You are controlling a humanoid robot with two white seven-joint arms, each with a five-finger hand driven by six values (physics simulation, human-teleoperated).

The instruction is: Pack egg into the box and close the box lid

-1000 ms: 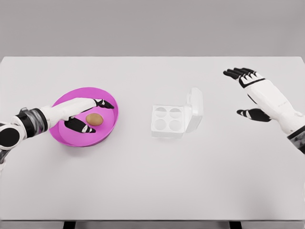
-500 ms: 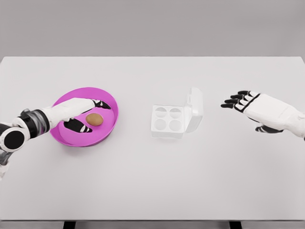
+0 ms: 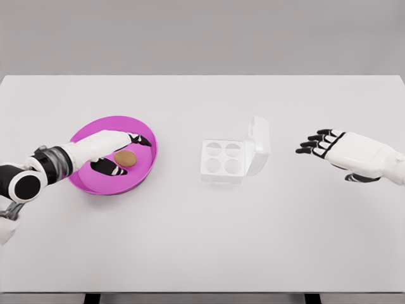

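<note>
The brown egg (image 3: 125,158) lies in the magenta bowl (image 3: 144,130) toward the table's (image 3: 202,240) left edge. The left hand (image 3: 107,151) reaches into the bowl, fingers apart on either side of the egg, not clamped on it. The white four-cup egg box (image 3: 223,161) sits mid-table, lid (image 3: 258,144) raised on its right; no writing shows. The right hand (image 3: 345,152) hovers near the right edge, fingers spread, empty. Bare tabletop lies along the near edge.
</note>
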